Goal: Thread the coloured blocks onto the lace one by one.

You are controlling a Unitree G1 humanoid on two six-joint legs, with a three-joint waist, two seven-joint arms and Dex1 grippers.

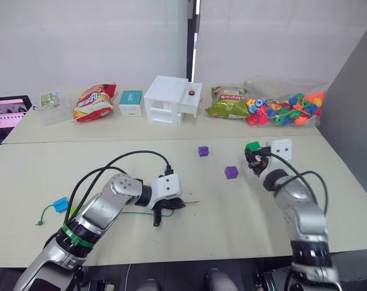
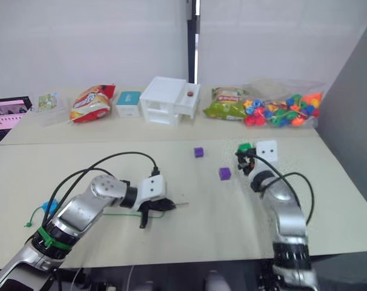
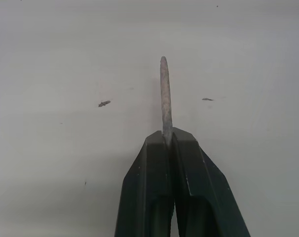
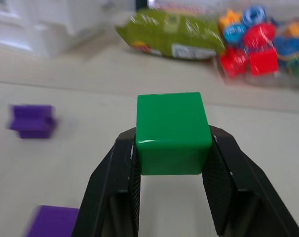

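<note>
A green block (image 4: 173, 132) sits clamped between the two black fingers of the right gripper (image 1: 254, 151), held above the pale worktop (image 1: 232, 212) toward its right side. Across the worktop, the left gripper (image 3: 168, 140) has its fingers pressed together on the lace (image 1: 130, 211), whose stiff pale tip (image 3: 165, 94) juts straight out past the fingertips, pointing toward the right arm. Behind the left gripper the thin green cord trails back along the worktop toward the left edge, where a blue block (image 1: 61, 204) lies by its far end.

Two purple blocks rest loose between the arms: one (image 1: 231, 172) near the right gripper, the other (image 1: 203, 151) a little farther back.

Along the rear of the worktop stand a white box-like unit (image 1: 171, 100), a small teal-and-white carton (image 1: 131, 102), a red snack bag (image 1: 95, 102), a green snack bag (image 1: 228, 103) and a clear plastic bag of bright beads (image 1: 286, 109).
</note>
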